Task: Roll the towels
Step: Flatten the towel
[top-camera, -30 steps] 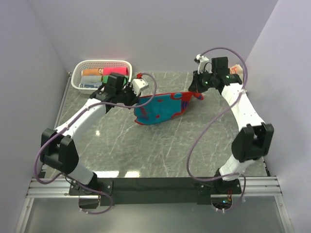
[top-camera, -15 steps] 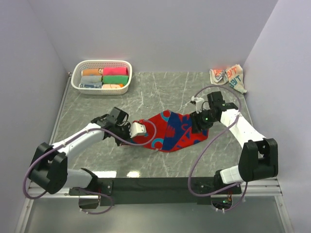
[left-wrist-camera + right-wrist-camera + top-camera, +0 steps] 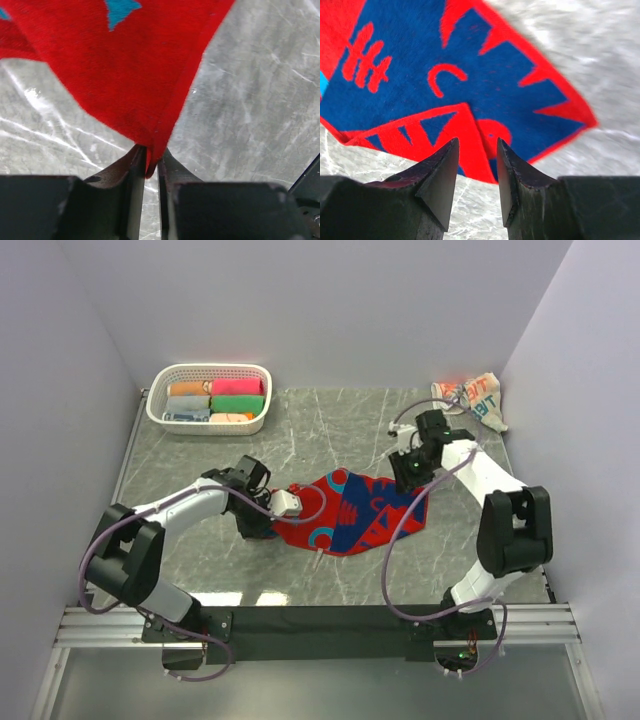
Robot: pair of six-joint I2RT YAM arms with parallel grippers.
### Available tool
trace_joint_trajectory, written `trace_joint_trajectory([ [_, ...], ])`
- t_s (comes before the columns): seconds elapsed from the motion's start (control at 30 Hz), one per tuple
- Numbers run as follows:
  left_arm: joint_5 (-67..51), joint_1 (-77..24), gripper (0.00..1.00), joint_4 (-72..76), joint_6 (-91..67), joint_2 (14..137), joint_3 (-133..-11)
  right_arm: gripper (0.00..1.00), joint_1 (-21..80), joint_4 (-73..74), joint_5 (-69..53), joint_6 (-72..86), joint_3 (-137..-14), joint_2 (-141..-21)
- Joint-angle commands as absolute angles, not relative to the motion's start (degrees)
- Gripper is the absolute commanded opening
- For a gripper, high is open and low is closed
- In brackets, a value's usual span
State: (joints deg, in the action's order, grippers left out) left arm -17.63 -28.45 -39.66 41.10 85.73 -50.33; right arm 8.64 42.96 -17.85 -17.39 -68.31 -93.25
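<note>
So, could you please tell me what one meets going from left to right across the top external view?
White basket → left gripper → red and blue towel → right gripper → crumpled towel.

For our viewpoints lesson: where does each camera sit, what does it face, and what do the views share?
Top external: above, behind the bases, facing down at table, left gripper, right gripper.
Left wrist: faces down past its fingers, shut on towel corner.
Right wrist: faces down past its fingers, open over towel.
Shared: the towel.
</note>
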Motion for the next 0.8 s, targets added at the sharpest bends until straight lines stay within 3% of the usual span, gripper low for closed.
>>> trace_joint_trajectory([
  [0.0,-20.83,-26.55,0.21,-41.83,40.87,86.92,-53.43,0.43,11.25,41.14,-15.74,-17.84,-67.94,-95.61],
  [0.63,-21.53,-24.79,0.26,-43.51,39.82,90.17,-55.72,0.45,17.4,36.65,-12.04,-14.24,-65.83,-102.83],
  [0.77,-21.71,-24.79,0.26,-43.33,39.46,90.7,-55.9,0.34,17.75,36.65,-12.91,-14.15,-65.48,-102.22],
])
